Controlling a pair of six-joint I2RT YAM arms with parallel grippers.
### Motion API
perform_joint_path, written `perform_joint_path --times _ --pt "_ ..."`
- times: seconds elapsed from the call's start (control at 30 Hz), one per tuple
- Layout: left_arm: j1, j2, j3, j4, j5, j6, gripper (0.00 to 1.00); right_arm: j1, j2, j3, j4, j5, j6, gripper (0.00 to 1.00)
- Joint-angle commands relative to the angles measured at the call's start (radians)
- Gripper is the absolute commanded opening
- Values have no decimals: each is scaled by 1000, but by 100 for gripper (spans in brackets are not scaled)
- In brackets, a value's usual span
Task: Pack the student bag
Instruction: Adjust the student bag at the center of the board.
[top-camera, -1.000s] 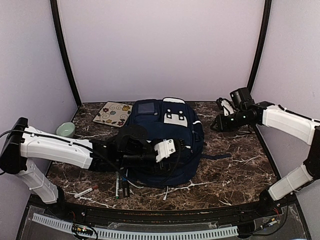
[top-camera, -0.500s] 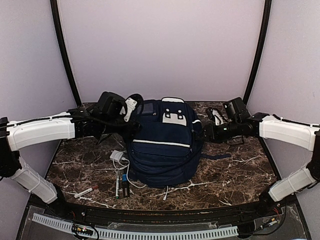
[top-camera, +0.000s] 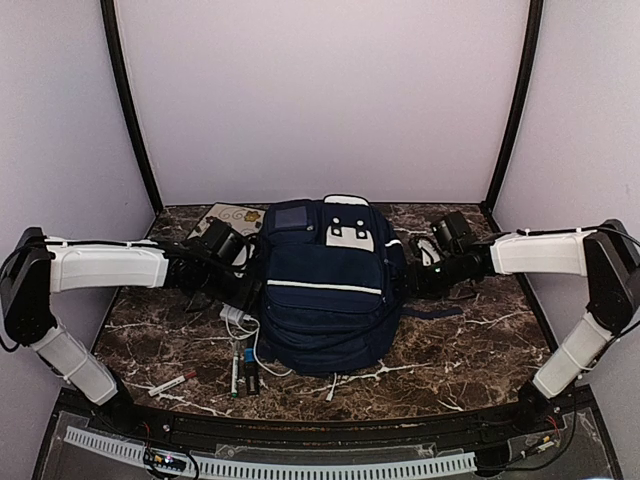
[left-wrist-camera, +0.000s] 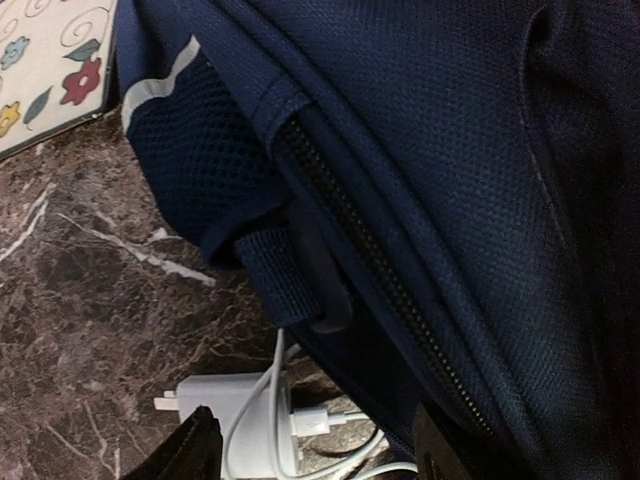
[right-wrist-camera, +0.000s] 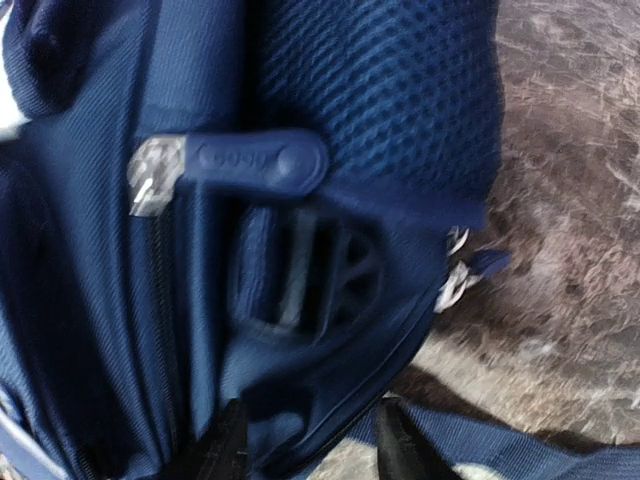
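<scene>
**Marble table, 2 arms flanking a soft bag**

Left gripper (left-wrist-camera: 310, 452) hangs with its 2 dark fingers parted and nothing between them, just above a white plug-in charger with looped cable (left-wrist-camera: 232, 420). Right gripper (right-wrist-camera: 310, 448) is parted too, poised at the opposite flank and clamping nothing that I can see.

Between them the large navy blue fabric backpack with white trim (top-camera: 325, 300) lies flat at the centre of the dark veined marble table (top-camera: 480, 340). It looks soft, floppy and fairly light, and the cloth would bunch. The navy rubber zipper pull (right-wrist-camera: 255, 160) seems the surest hold.

Loose white and dark markers (top-camera: 241, 375) and a cream floral card (top-camera: 225, 215) lie at its left. The cable runs against the bag's edge and could snag.
</scene>
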Motion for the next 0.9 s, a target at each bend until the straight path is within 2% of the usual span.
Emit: perform_joint_path --times 0.0,0.07,0.1,0.27,0.33,0.4,0.5,0.57,0.7,0.87 --pt "-10 19 -30 106 148 20 68 -48 77 68 79 -19 -15 29" --pt "-27 16 -48 160 199 54 68 -69 109 95 97 -37 -16 17" --pt "-39 15 -54 182 237 76 69 -81 123 109 106 -49 -17 14" --pt "-130 32 -43 236 324 189 70 -142 183 216 107 -88 -38 3" --pt "-146 41 -27 240 355 216 70 -161 213 283 78 -81 -57 3" --pt "-148 26 -19 251 391 237 70 -172 241 338 47 -69 -76 3" --pt "-148 -25 -26 269 402 281 70 -183 262 420 -27 -33 -116 12" --pt "-147 -70 -30 255 400 312 70 -190 256 460 -89 17 -148 14" --pt "-147 -140 -32 193 360 364 73 -201 201 475 -187 134 -204 19" --pt "-126 -177 -22 171 290 386 73 -202 132 474 -326 179 -220 26"
